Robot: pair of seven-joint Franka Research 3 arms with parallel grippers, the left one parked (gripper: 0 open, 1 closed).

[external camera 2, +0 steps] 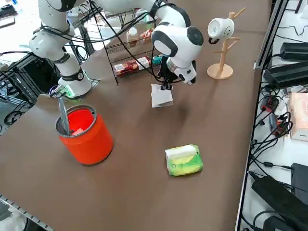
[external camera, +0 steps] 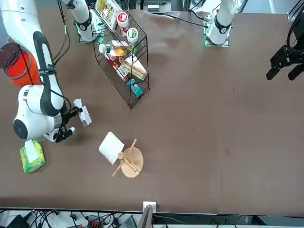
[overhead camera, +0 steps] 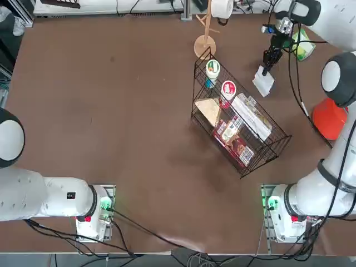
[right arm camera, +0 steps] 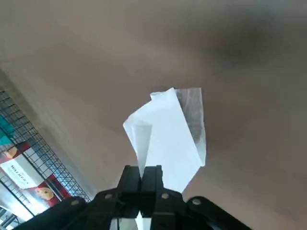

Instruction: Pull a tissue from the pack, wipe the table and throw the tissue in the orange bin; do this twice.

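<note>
- Dark-brown counter (overhead camera: 111, 111) fills the scene, matte and wide, and everything here is placed against the black wire basket (overhead camera: 261, 147) at its middle.
- Going left to right in the overhead view: first, just beyond the basket's far end, a wooden mug stand (overhead camera: 204, 44) with a white mug (overhead camera: 221, 8) hanging on it.
- Then the basket itself, lying at a slant, loaded with round lidded tubs (overhead camera: 213, 68) and red-and-white snack packets (overhead camera: 239, 146).
- Right of the basket's far end, the right gripper (overhead camera: 268, 61) points down at the counter, fingers pinched tight together on a white tissue (overhead camera: 263, 82).
- Wrist view confirms it: the tissue (right arm camera: 168, 134) fans out folded from between the closed black fingers (right arm camera: 151, 179), over bare counter, basket wire off to one side.
- From the side view the tissue (external camera 2: 161, 95) hangs below the gripper (external camera 2: 166, 85); whether its lower edge touches the counter, I cannot tell.
- Further right of the basket, past the gripper, the pack (overhead camera: 305, 47), light green, sits partly hidden behind the arm; the side view shows it whole (external camera 2: 184, 160) with its white top.
- Last on the right, the orange bin (overhead camera: 329, 118), beside the basket's near end, well apart from the pack, with a grey object (external camera 2: 64, 117) leaning inside it.
</note>
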